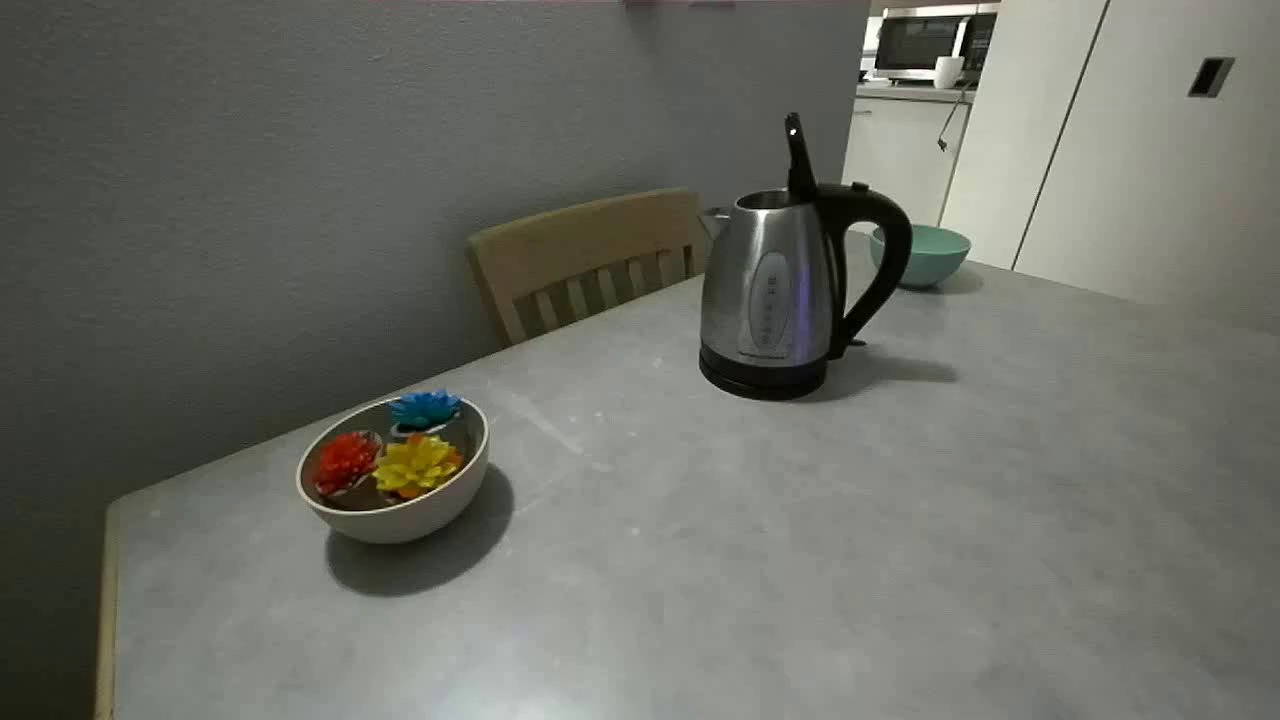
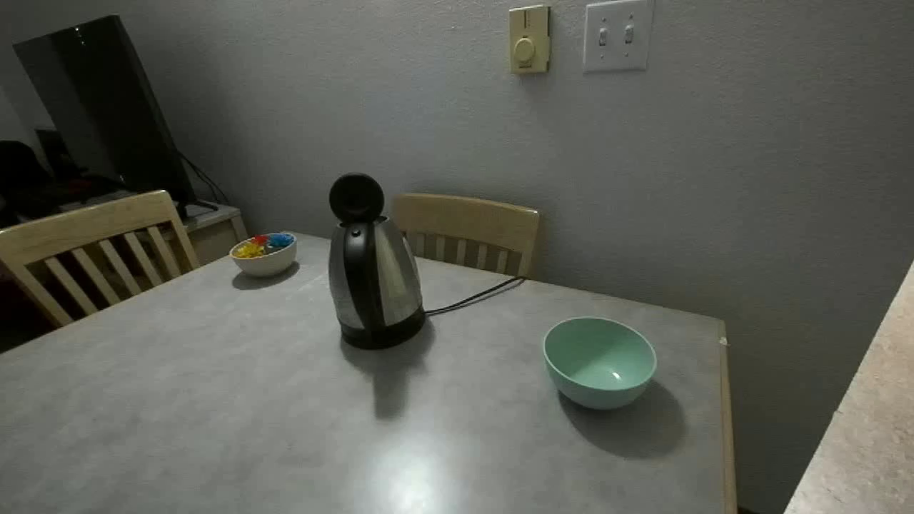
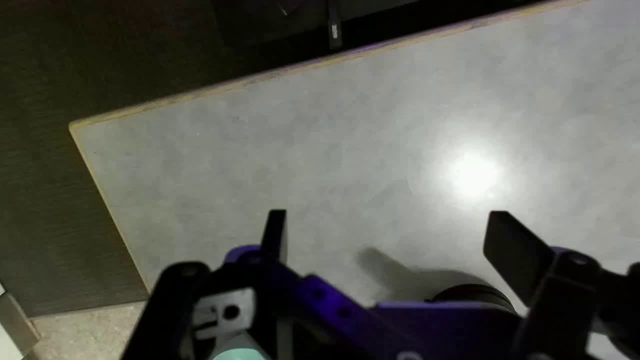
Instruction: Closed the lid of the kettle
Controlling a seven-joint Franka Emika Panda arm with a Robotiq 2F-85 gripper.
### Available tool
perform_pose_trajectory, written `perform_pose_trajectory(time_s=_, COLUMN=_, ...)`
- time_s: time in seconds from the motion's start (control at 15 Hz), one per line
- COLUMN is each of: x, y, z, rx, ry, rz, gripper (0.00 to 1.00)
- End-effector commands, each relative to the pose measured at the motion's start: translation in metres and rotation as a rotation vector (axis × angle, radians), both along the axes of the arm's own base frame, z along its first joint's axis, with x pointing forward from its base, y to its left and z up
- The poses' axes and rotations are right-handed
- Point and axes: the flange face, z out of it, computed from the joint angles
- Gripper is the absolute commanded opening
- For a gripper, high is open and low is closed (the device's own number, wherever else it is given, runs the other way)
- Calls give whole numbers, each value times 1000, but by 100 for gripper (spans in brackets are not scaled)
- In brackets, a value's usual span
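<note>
The steel kettle (image 1: 728,295) stands upright on the grey table, and it shows in both exterior views (image 2: 398,275). Its black lid (image 1: 800,160) stands open, tipped up on the hinge above the black handle. The round lid (image 2: 356,198) stands up toward the camera in an exterior view. In the wrist view my gripper (image 3: 387,214) is wide open with nothing between its fingers. Part of the kettle's dark base (image 3: 472,292) shows behind the gripper's body there; the rest of the kettle and the lid are hidden. The gripper shows in neither exterior view.
A white bowl (image 1: 395,525) with red, blue and yellow flower-like items stands on the table (image 1: 640,600). A green bowl (image 2: 600,396) stands on the handle side of the kettle. A black cord (image 2: 475,298) runs from the kettle's base to the table edge. Wooden chairs (image 2: 464,214) stand behind.
</note>
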Motion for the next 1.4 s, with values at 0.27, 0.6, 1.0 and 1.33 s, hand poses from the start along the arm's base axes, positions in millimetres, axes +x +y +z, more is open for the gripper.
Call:
perform_pose_trajectory(time_s=0.27, x=0, y=0, z=1, rx=0, ry=1, rz=0, gripper=100)
perform_pose_trajectory(time_s=0.6, x=8, y=7, z=-1, rx=14, ry=-29, rz=22, gripper=100)
perform_pose_trajectory(time_s=1.0, x=58, y=43, z=-12, rx=181, ry=-300, rz=50, gripper=100)
perform_pose_trajectory(time_s=1.33, x=110, y=65, z=-11, rx=299, ry=-595, rz=21, gripper=100)
